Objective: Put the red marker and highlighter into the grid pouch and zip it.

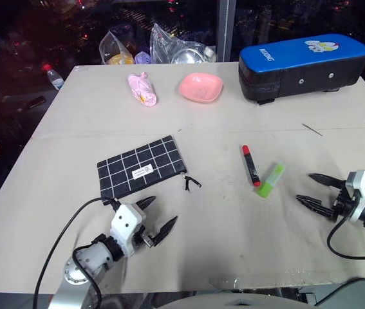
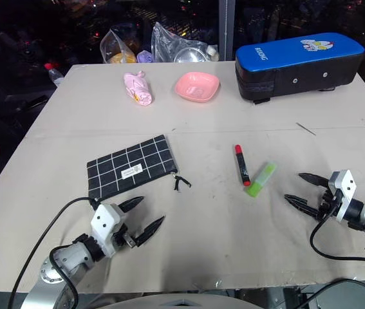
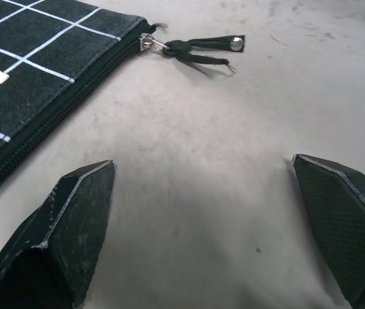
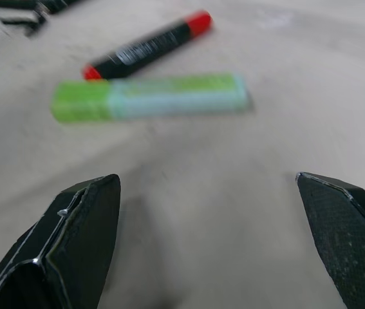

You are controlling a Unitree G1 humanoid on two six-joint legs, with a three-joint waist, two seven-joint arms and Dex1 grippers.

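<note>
One table (image 1: 73,212), one blue-topped case (image 1: 303,66) at far right. One grid pouch (image 1: 141,167) lies flat, zipped, left of centre, pull (image 1: 190,183) trailing off its corner. One pink bowl (image 1: 201,87), one pink bundle (image 1: 142,89). One highlighter (image 1: 271,179) and one red marker (image 1: 251,165) lie side by side right of centre, tips nearly touching. Two grippers: left gripper (image 1: 156,218) just below the pouch, fingers spread wide, empty; right gripper (image 1: 316,190) near the highlighter, spread wide, empty.

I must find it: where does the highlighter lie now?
The highlighter lies on the table's right side, beside the red marker, ahead of the right gripper.
</note>
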